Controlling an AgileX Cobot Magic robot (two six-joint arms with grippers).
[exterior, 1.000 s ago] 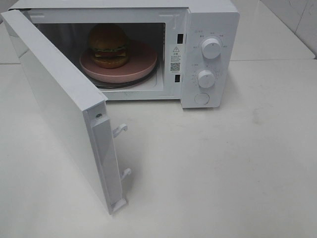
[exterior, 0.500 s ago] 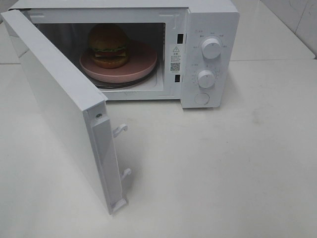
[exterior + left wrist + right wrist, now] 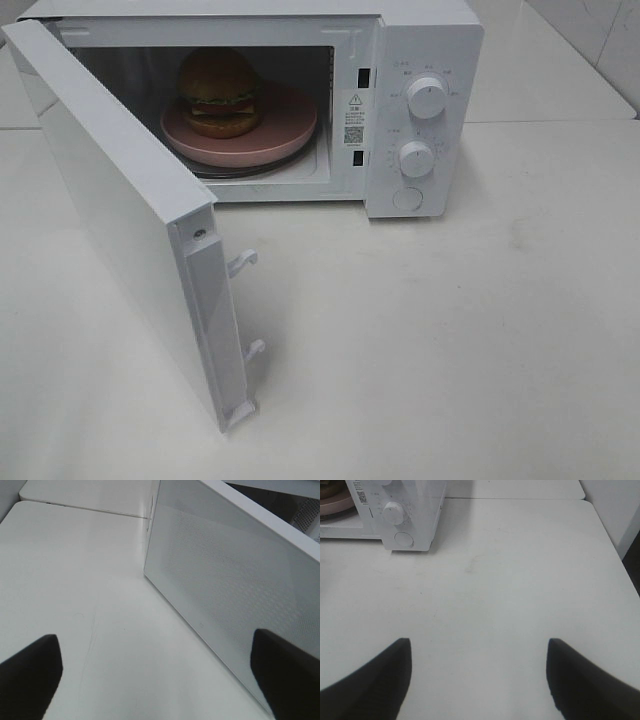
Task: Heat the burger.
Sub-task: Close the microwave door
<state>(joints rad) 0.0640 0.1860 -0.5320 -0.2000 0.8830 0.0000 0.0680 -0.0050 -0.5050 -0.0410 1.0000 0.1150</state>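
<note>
The burger (image 3: 219, 92), golden-brown bun with lettuce and a dark patty, sits on a round pink plate (image 3: 285, 125) inside the white microwave (image 3: 425, 40). The microwave door (image 3: 120, 215) stands wide open toward the front left. Neither gripper shows in the exterior high view. In the left wrist view my left gripper (image 3: 160, 672) is open and empty, close to the outer face of the door (image 3: 225, 575). In the right wrist view my right gripper (image 3: 480, 680) is open and empty over the bare table, well away from the microwave's control panel (image 3: 395, 512).
Two knobs (image 3: 427, 98) and a round button (image 3: 407, 198) sit on the microwave's right panel. The white table (image 3: 450, 340) spreads in front and to the right. A table seam and wall lie behind the microwave.
</note>
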